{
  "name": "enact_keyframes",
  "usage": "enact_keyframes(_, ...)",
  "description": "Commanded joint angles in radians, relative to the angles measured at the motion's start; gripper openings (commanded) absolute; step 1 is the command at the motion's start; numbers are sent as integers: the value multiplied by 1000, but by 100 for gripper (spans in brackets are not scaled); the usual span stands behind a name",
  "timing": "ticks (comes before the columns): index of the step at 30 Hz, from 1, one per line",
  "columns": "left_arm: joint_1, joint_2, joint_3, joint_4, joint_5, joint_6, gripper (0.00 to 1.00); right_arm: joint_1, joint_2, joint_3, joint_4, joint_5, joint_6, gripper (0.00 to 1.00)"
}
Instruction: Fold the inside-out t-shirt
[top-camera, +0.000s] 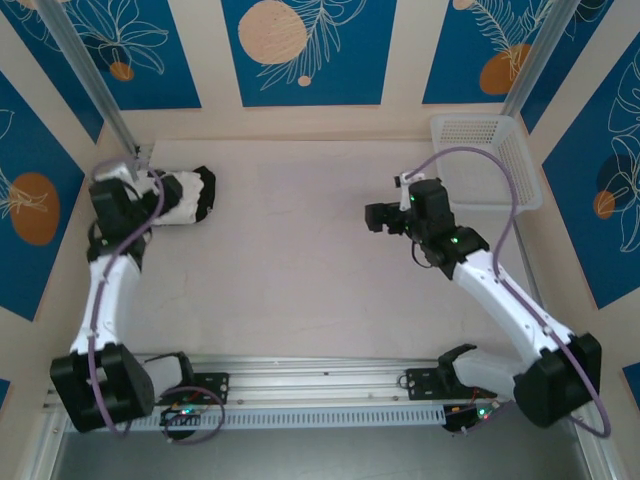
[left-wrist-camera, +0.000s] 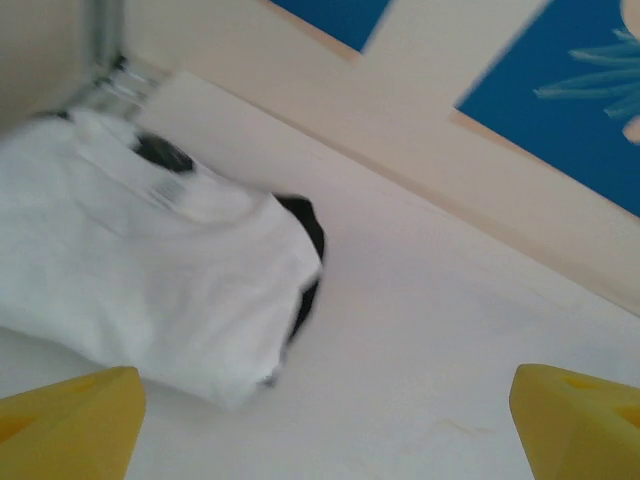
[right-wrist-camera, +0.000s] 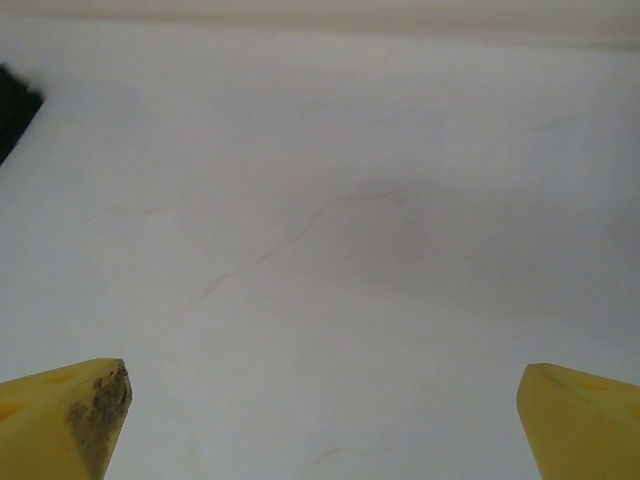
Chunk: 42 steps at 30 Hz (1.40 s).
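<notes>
1. White cotton, the t-shirt lies folded into a compact packet in the far-left corner of the table. A black garment touches it and peeks out at its right end (how the two layers stack I cannot tell).
2. The left gripper has its fingers spread wide with nothing between them. From its camera the shirt sits ahead and off to the left, outside the gap.
3. Seen from above, the packet's long axis runs roughly left to right.
4. The right gripper hovers over bare table right of centre, well apart from the shirt, and is likewise spread and empty.
5. The left arm is plainly nearer, but no further grasp looks needed. It only needs to draw back to rest, leaving the folded shirt where it lies.
</notes>
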Motion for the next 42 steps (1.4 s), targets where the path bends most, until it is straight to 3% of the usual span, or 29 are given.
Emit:
enact_keyframes(1,-98,-68,-178,177,-35,-41,93,-51,-40,-102,48,152,-20,99)
enact_keyframes(5,-251,-95,-306,228,-376,101,93,-127,-54,-292,313,116,-62,99)
enact_keyframes(10,-296,-5,-370,360,-545,237,95,-202,1,-474,603,93,-144,99)
enact_keyframes(15,-298,134,-434,593,-507,386,99,-263,74,-549,757,32,-106,99)
enact_keyframes(18,-298,221,-513,857,-481,411,100,-271,137,-560,840,31,-99,99)
enact_keyframes(22,-295,301,-548,1029,-473,435,99,-279,198,-556,948,-17,-114,99)
enact_keyframes(26,-298,460,-565,1230,-388,477,99,-286,273,-522,1008,-61,-142,99)
enact_keyframes(28,-298,423,-516,1064,-397,464,99,-298,321,-536,1087,-83,-152,99)
enact_keyframes(31,-298,433,-477,1005,-407,461,99,-344,398,-565,1198,-154,-122,99)
enact_keyframes(35,-298,442,-482,1036,-410,466,100,-387,418,-537,1164,-231,-100,99)
enact_keyframes(42,-297,440,-482,1028,-409,465,100,-379,418,-534,1157,-222,-105,99)
